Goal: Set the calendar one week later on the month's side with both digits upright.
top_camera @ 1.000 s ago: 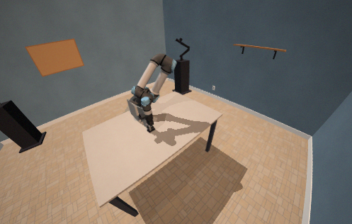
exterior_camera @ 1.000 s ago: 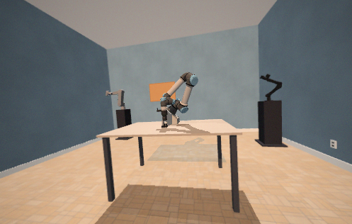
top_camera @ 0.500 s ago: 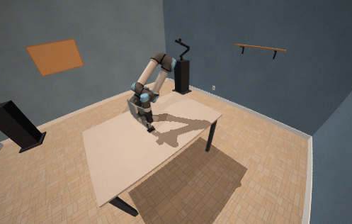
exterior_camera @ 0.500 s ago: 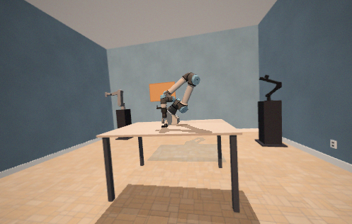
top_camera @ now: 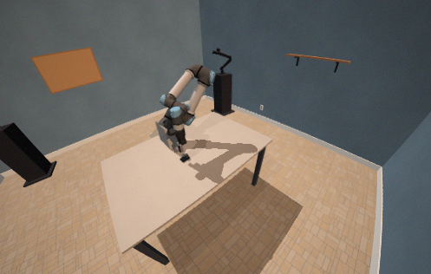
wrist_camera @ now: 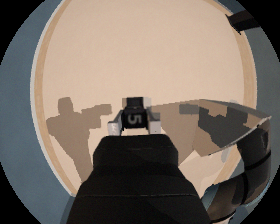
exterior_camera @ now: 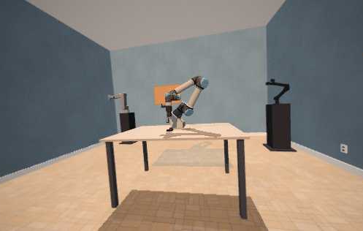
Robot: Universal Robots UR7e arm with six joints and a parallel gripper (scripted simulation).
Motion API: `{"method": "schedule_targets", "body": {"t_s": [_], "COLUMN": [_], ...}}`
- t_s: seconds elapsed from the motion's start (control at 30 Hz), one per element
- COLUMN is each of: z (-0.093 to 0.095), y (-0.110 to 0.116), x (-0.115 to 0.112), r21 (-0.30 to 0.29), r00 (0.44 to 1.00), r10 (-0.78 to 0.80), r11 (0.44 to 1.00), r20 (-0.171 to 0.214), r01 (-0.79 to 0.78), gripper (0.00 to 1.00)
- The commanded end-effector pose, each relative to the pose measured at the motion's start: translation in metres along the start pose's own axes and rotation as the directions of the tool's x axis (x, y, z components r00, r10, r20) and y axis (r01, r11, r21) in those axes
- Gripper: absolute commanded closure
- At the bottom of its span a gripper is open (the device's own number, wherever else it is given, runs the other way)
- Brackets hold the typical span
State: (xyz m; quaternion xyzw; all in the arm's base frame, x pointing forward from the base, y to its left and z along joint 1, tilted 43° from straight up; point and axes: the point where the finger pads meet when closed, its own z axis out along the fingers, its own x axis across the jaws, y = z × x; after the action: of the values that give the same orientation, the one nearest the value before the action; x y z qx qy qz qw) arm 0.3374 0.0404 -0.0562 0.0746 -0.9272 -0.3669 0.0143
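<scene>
My gripper (wrist_camera: 134, 115) points down over the far part of the table (top_camera: 176, 173), and its fingertips are above a small dark cube (wrist_camera: 134, 117). The cube's face towards the wrist camera shows a white 5. The gripper is open above this cube, which stands unheld on the table top. In the top view the cube (top_camera: 184, 158) is a dark spot under the gripper (top_camera: 181, 152), and it also shows in the exterior view (exterior_camera: 169, 129). No tray and no second cube can be made out in any view.
The arm's base stands at the table's far edge (top_camera: 176, 126). Its shadow lies across the table to the right of the cube (top_camera: 219, 158). Black pedestals stand on the floor at the left (top_camera: 16, 152) and behind the table (top_camera: 223, 93).
</scene>
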Motion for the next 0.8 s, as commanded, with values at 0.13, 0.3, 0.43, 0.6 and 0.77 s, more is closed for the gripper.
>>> {"method": "schedule_targets", "body": {"t_s": [0.13, 0.3, 0.43, 0.6, 0.77], "z": [-0.0086, -0.0086, -0.0086, -0.0087, -0.0087], "y": [0.0002, 0.0002, 0.0002, 0.0001, -0.0002], "x": [0.0003, 0.0003, 0.0003, 0.0004, 0.0008], "r21": [-0.001, -0.001, -0.001, -0.001, -0.001], "r00": [1.0, 1.0, 1.0, 1.0, 1.0], "r10": [0.0, 0.0, 0.001, 0.005, 0.022], "r11": [1.0, 1.0, 1.0, 1.0, 1.0], "r20": [0.0, 0.0, 0.0, 0.0, 0.0], "r01": [0.0, 0.0, -0.001, -0.005, -0.022], "gripper": [0.43, 0.43, 0.43, 0.43, 0.43]}}
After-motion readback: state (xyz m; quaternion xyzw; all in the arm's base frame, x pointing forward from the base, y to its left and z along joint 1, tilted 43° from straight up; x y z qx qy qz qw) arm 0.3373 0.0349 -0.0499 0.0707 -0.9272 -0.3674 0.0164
